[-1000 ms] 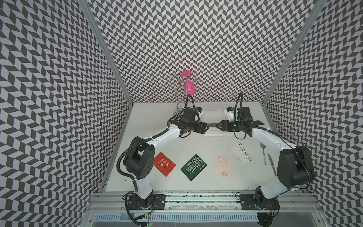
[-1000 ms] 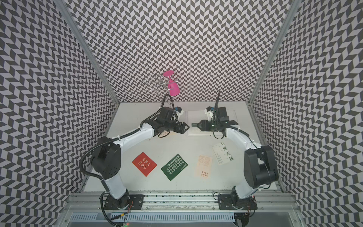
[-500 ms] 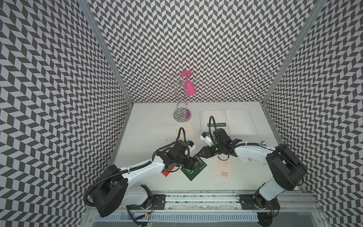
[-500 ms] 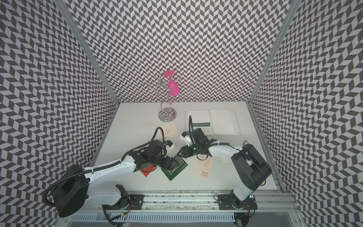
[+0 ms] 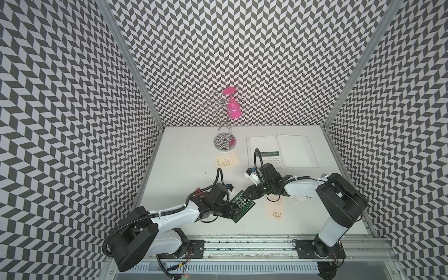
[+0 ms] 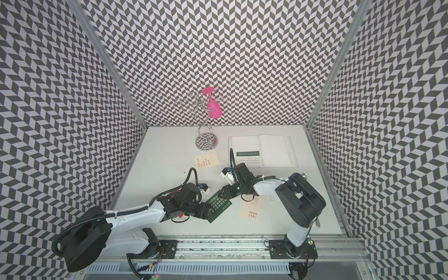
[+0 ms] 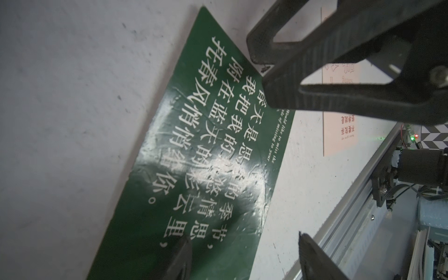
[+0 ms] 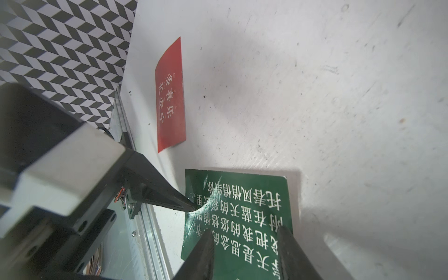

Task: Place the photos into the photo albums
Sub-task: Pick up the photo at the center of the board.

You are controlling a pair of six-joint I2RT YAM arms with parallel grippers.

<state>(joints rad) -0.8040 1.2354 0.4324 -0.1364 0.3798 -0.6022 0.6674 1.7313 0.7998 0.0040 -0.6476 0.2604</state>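
One green card lies on the table in the lower middle of both top views, its long axis slanting from lower left to upper right. Left pincer, jaws part open and empty, sits over the lower-left end; right pincer, jaws part open, sits over the upper-right end, gripping nothing. That end points toward the open album, so the right arm looks better placed.

In a top view, the album lies right of centre, the stand left of it, a card below the stand.
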